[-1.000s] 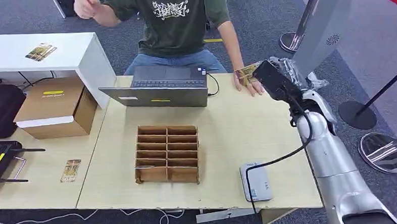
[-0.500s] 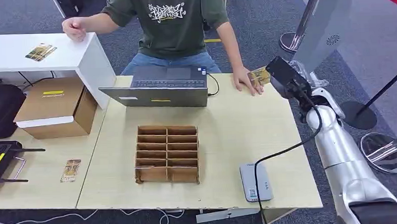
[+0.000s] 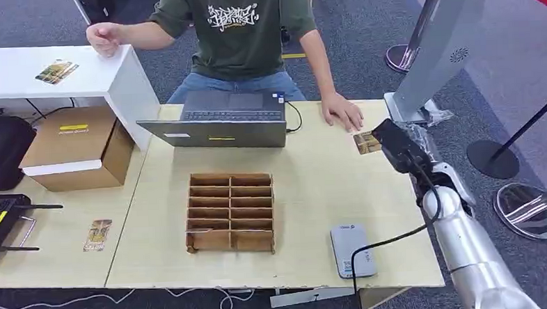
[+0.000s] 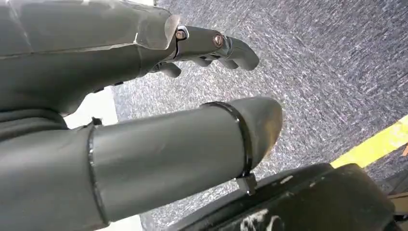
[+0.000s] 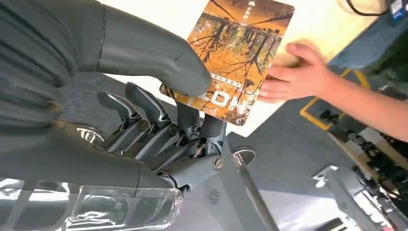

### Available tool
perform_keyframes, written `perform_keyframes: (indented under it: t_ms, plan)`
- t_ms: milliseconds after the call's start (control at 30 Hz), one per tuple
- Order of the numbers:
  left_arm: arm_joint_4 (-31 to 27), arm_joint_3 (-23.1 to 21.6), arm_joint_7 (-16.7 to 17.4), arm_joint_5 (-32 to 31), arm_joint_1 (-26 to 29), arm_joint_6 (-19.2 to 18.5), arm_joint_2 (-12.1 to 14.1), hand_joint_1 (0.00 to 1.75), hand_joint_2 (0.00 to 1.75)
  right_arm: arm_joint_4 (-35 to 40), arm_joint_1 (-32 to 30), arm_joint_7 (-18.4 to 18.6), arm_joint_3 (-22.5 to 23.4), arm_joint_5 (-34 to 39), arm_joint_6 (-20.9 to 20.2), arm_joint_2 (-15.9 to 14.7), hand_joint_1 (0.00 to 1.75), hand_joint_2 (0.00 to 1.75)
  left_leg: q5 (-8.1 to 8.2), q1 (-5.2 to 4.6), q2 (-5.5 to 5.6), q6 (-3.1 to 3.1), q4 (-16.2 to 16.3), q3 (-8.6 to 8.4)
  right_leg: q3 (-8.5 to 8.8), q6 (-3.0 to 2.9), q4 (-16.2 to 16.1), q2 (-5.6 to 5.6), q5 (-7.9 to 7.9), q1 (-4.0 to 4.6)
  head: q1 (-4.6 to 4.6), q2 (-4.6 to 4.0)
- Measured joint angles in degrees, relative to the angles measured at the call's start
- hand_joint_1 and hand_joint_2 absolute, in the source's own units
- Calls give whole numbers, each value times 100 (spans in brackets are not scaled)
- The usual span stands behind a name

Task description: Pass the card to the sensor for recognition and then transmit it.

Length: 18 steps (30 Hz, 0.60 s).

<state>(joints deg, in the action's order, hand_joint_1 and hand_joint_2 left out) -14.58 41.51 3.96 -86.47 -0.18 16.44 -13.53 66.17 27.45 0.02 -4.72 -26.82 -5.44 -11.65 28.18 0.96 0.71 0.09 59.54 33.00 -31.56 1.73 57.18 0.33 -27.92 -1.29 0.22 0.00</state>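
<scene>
Your right hand (image 5: 159,120) pinches the orange tree-printed card (image 5: 235,57) between thumb and fingers, by its lower edge, most of it standing clear; in the head view the card (image 3: 366,143) hangs above the far right part of the pale wooden table (image 3: 314,187), near the person's hand (image 3: 342,112) resting on the tabletop. Your left hand (image 4: 192,72) hangs over grey carpet, thumb and fingers apart, nothing in it. Step in hand, as I judge it: carry the card to the small grey flat card reader (image 3: 352,250) at the near edge, well apart from the card. Keep the pinch firm, since only the edge is held; bring the printed face flat and low over the reader, steering wide of the black cable (image 3: 399,232) and the cardboard compartment rack (image 3: 230,212). The person's hand is close, so move off slowly
</scene>
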Motion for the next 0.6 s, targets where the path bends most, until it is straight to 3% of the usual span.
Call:
perform_keyframes:
  t_ms: [233, 600]
  plan:
    - [-2, 173, 0, -9, 8, -15, -42, 0, 0, 885, -949, 50, 291, -153, 68, 131, 175, 175, 0, 0, 0, 0, -1, 2, -2, 0, 0, 0, -1, 0, -4, 0]
    - [-11, 302, 0, -81, 8, -26, -65, 0, 0, 1654, -1777, 98, 505, -262, 94, 258, 175, 175, 0, 0, -2, 0, -1, 1, -2, 0, 0, 1, -1, 0, -2, 0]
